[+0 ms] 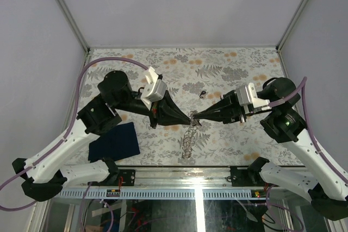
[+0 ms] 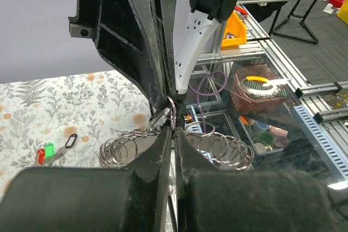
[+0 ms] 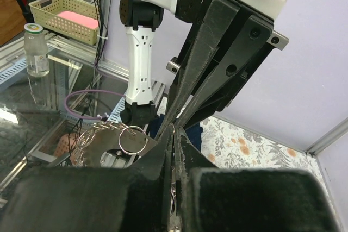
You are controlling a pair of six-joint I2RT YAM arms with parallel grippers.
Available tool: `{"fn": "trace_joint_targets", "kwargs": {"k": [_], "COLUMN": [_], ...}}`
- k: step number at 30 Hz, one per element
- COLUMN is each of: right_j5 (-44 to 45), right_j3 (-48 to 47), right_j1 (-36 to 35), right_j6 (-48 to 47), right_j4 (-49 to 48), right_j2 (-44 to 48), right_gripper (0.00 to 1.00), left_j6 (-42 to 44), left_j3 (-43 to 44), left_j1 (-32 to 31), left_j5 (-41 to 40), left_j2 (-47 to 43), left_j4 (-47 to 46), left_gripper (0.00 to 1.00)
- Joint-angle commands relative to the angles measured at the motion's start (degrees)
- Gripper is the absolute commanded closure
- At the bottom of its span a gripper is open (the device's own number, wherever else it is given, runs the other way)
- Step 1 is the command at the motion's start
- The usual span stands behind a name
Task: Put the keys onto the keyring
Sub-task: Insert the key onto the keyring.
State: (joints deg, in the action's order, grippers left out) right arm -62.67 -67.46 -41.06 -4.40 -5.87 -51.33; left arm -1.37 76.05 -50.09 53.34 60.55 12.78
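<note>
The keyring (image 1: 187,137) is a chain of silvery wire rings. It hangs between both gripper tips above the middle of the table, and its loop droops toward the table's near edge. My left gripper (image 1: 190,117) and my right gripper (image 1: 198,116) meet tip to tip, each shut on a ring at the chain's top. In the left wrist view my gripper (image 2: 174,131) pinches one ring, with the rest of the chain (image 2: 122,148) spread to both sides. In the right wrist view my gripper (image 3: 175,131) is shut beside more rings (image 3: 132,138). One small dark key (image 1: 202,94) lies on the table behind the grippers.
A dark blue square cloth (image 1: 115,140) lies at the near left on the floral tabletop (image 1: 239,63). In the left wrist view a small dark key piece with red and green tags (image 2: 51,151) lies on the table at the left. The table's near metal rail (image 1: 179,173) runs below the hanging chain.
</note>
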Motion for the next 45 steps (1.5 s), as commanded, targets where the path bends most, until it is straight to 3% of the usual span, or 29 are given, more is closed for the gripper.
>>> {"fn": "trace_joint_targets", "kwargs": {"k": [1, 12, 33, 45], "right_j5": [0.1, -0.8, -1.5, 7.1], "right_j3": [-2.9, -7.9, -8.7, -18.3], "right_j1": [-0.4, -0.4, -0.4, -0.4], "right_j6": [-2.4, -2.1, -2.2, -7.7], "right_j4": [5.1, 12.2, 13.6, 35.5], "right_j2": [0.3, -1.3, -1.2, -7.8], "right_gripper": [1.0, 1.0, 1.0, 1.0], "left_j6": [1.5, 1.5, 1.3, 1.1], "left_j3": [3.7, 4.3, 4.5, 1.6], "left_j1": [0.0, 0.0, 0.0, 0.0], "left_j5": [4.2, 5.0, 3.3, -9.8], "left_j2": [0.5, 1.3, 1.4, -3.8], "left_j4": [0.5, 1.2, 1.1, 0.6], "left_gripper": [1.0, 0.94, 0.77, 0.67]}}
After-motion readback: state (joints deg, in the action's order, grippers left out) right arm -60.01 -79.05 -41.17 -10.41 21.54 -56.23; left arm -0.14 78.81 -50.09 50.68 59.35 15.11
